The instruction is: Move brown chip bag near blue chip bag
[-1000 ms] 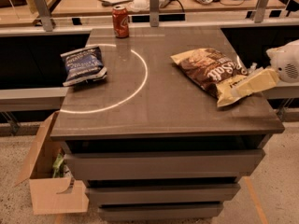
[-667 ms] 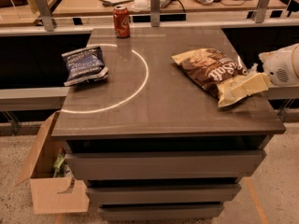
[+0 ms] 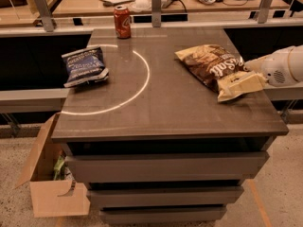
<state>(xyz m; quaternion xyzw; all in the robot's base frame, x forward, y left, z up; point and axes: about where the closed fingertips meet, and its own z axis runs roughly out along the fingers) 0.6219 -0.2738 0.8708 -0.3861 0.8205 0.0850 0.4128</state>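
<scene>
The brown chip bag point(image 3: 213, 65) lies on the right side of the dark tabletop point(image 3: 165, 103), with its tan-yellow end point(image 3: 239, 84) pointing towards the right front. My gripper point(image 3: 253, 70) reaches in from the right edge on a white arm point(image 3: 284, 65) and sits at the bag's right end, touching or just over it. The blue chip bag point(image 3: 84, 66) lies on the left side of the tabletop, well apart from the brown one.
A red soda can point(image 3: 122, 22) stands at the back of the tabletop. A white arc point(image 3: 137, 86) is drawn on the surface. An open cardboard box point(image 3: 52, 183) sits on the floor at the left. Metal rail posts point(image 3: 156, 6) and a cluttered desk stand behind.
The white arm and gripper have moved a little to the left, closer onto the brown bag's right end. The brown bag has shifted slightly towards the back; the blue bag and the can have not moved.
</scene>
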